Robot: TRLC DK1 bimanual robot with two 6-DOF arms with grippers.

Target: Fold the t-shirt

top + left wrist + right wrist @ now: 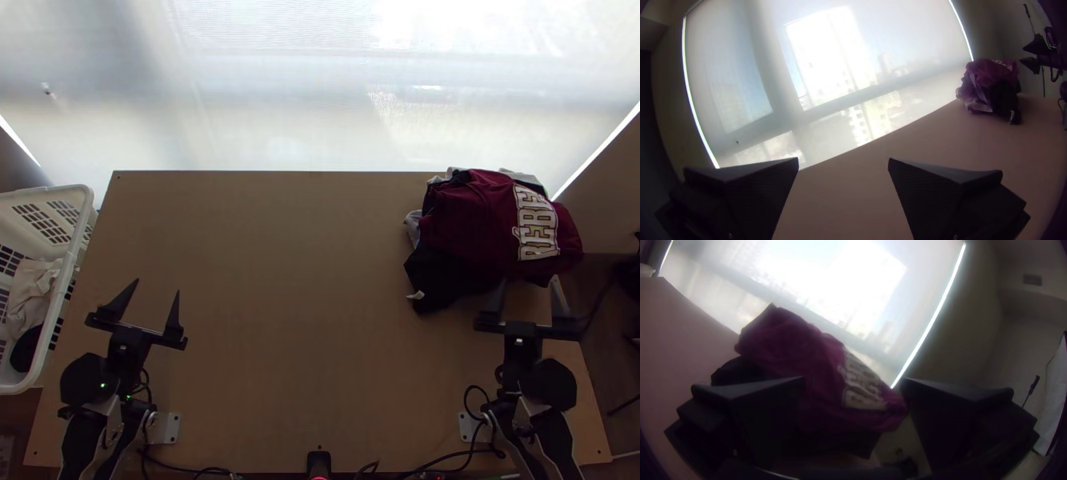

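Note:
My left gripper (152,308) stands open over the table's left part, nothing between its fingers; in the left wrist view the same gripper (843,162) has its two fingers wide apart. At the table's right, my right gripper (528,296) is open just on the near side of a bunched clothes pile. On top of that pile lies a dark red garment (472,216) with large pale lettering, with black cloth (444,280) under it. In the right wrist view the red garment (795,346) shows beyond the open right gripper (853,382). Which piece is the t-shirt I cannot tell.
A white laundry basket (84,212) with some cloth inside stands off the table's left edge. The wooden table (304,304) stretches between the arms. Cables (456,454) run along its near edge, beside a small black device (318,462). Behind the far edge is a bright, covered window.

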